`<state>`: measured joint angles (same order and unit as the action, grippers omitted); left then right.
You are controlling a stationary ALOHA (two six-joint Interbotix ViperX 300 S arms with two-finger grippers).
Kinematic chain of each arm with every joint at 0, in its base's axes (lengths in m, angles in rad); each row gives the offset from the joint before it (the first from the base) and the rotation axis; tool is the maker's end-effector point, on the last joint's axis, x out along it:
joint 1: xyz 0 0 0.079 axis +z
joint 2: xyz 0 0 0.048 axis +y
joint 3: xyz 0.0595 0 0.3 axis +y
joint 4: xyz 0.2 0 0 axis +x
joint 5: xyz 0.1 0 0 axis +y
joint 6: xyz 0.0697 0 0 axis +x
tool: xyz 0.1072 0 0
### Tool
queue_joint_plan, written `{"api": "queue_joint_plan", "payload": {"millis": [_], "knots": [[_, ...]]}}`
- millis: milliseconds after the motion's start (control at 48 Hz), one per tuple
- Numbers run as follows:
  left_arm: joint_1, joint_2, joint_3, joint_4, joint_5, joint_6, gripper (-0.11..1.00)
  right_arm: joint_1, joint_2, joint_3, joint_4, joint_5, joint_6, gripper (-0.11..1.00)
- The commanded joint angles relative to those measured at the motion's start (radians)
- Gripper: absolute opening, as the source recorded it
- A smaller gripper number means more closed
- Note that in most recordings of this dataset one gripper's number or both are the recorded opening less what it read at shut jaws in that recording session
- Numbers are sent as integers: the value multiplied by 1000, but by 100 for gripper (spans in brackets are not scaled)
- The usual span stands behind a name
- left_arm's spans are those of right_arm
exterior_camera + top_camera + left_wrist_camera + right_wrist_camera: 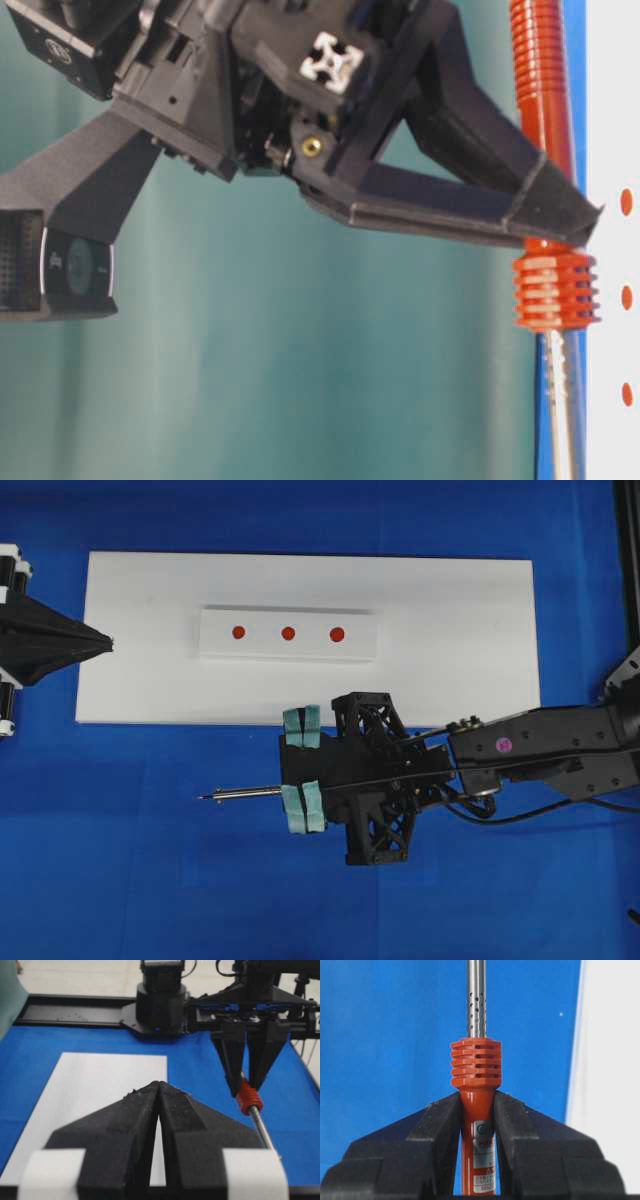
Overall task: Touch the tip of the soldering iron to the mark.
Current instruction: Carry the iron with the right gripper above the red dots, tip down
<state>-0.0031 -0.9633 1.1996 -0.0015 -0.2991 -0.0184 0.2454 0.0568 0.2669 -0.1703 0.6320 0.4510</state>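
Note:
The soldering iron's grey shaft (245, 794) points left over the blue cloth, in front of the white board; its tip (204, 798) is well short of the block. My right gripper (298, 788) is shut on the orange-red handle (477, 1125), just behind the ribbed collar (476, 1062). The tip is out of the right wrist view. The mark (288, 633) is the middle red dot on the white block (290, 648); it also shows in the table-level view (626, 296). My left gripper (106, 643) is shut and empty at the board's left edge (158, 1085).
The block sits on a large white board (450, 660) on blue cloth (120, 860). Two outer red dots (238, 632) (337, 634) flank the mark. A black rail (630, 570) runs along the right side.

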Motion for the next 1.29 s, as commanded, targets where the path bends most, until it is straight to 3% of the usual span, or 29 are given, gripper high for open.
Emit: {"api": "queue_joint_plan", "payload": {"millis": [0,250,688,959,1272], "knots": [[-3,3,-11,3,-9,2,0,-35,-38,-17,-20,9,-3,7],[-3,5,-11,3,-9,2,0,-155,-69,-14,-57,49,-64,7],[-3,9,-11,3,-9,2,0,-391,-71,-37,-21,190,-287,7],[-2,9,-11,3,-9,3,0,-459,-69,-44,15,132,-400,7],[-2,9,-11,3,-9,5,0,-477,-67,-48,72,117,-453,7]]}}
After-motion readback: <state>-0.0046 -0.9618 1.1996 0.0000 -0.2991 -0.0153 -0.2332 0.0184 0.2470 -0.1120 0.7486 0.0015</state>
